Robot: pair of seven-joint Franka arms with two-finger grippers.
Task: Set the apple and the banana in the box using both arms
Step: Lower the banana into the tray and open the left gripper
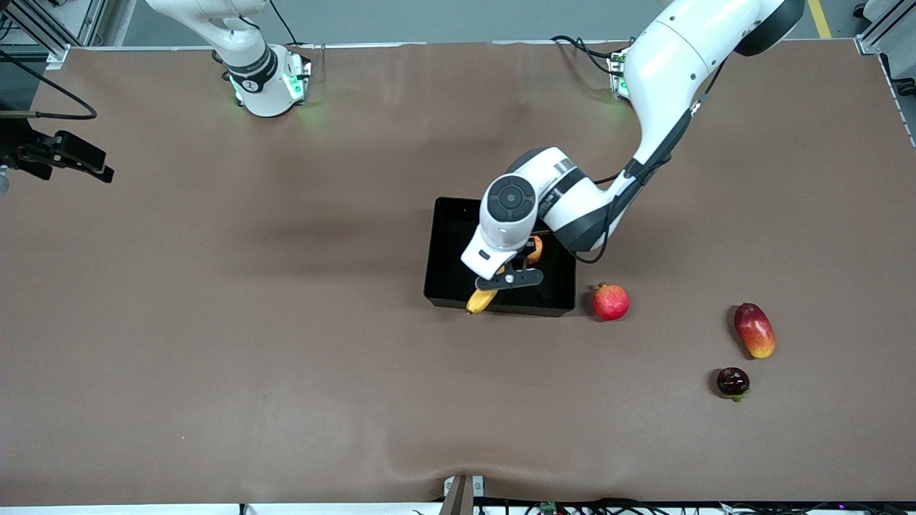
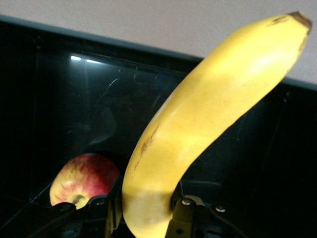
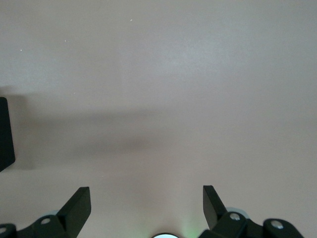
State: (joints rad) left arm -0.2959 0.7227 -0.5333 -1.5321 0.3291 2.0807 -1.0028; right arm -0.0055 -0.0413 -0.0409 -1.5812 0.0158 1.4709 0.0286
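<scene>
One banana [image 2: 198,134], clamped in the left tool [image 1: 509,279] over the box [image 1: 447,243], is best lowered flat beside the apple [image 2: 84,179] before release; the right tool [image 3: 147,206], spread empty, waits over the desk [image 1: 286,357].

No legible text or labels.

Left claw [image 1: 509,279] is clamped, arm bent low; right claw [image 3: 146,207] waits spread wide.

Yellow banana [image 2: 198,134], red-yellow streaked apple [image 2: 81,178], glossy black box [image 1: 447,250].
</scene>
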